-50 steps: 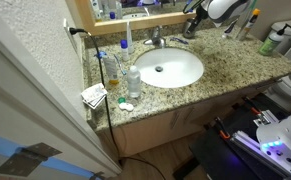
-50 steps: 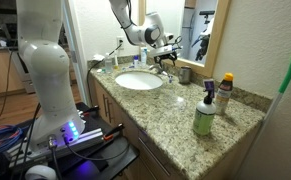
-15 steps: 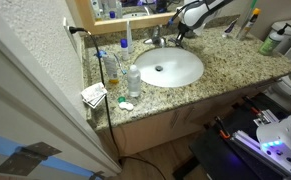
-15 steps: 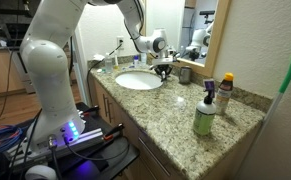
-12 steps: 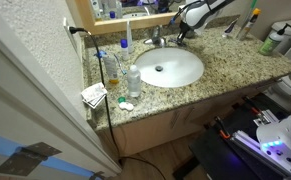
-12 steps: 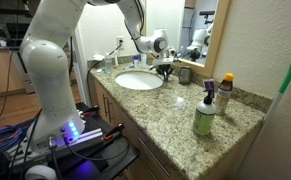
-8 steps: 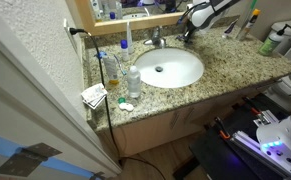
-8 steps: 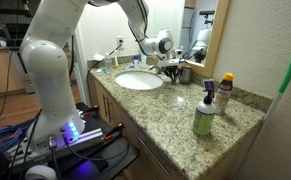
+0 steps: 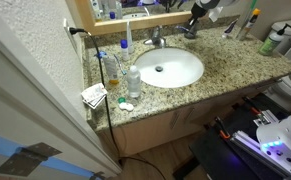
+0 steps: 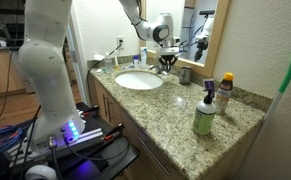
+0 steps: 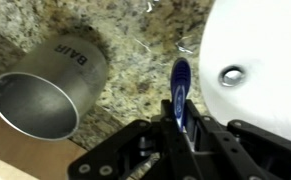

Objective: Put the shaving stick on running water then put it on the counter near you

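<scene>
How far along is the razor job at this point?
Done: the shaving stick is clamped in the gripper. In hand: it hangs above the counter between the metal cup and the basin, by the faucet. No running water shows, so the rinse is unconfirmed. Left: setting it on the counter's near edge.

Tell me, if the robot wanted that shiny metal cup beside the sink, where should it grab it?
Probably the rim: the metal cup stands upright with its mouth open, so coming from above, one finger inside and one outside the wall, looks best. Its round body seems wide for the gripper, which is shut on the blue razor.
</scene>
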Controlling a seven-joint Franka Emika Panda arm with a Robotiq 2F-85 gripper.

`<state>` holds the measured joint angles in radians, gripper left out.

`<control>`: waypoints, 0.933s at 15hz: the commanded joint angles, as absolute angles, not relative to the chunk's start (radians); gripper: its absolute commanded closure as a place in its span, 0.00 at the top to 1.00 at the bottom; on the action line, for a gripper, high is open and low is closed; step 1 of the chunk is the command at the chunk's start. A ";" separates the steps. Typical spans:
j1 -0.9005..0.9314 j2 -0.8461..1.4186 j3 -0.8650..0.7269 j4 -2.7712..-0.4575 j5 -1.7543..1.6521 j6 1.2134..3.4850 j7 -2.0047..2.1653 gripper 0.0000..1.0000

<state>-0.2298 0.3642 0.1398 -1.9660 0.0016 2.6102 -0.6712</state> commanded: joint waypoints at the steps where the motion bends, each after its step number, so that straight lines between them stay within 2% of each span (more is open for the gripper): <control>1: -0.269 0.215 0.197 -2.085 0.159 2.460 -0.890 0.04; 5: -0.195 0.123 0.123 -2.163 0.167 2.318 -0.953 0.04; 6: -0.178 0.177 0.110 -2.096 0.172 2.338 -0.924 0.04; 7: -0.168 0.164 0.100 -2.108 0.171 2.334 -0.924 0.15; 9: -0.155 0.165 0.089 -2.104 0.169 2.334 -0.922 0.15; 10: -0.150 0.202 0.085 -2.088 0.156 2.304 -0.904 0.04; 14: -0.098 0.262 0.076 -2.114 0.085 2.313 -0.847 0.04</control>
<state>-0.1436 0.2117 0.0938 -2.1107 0.1251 2.3137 -0.8832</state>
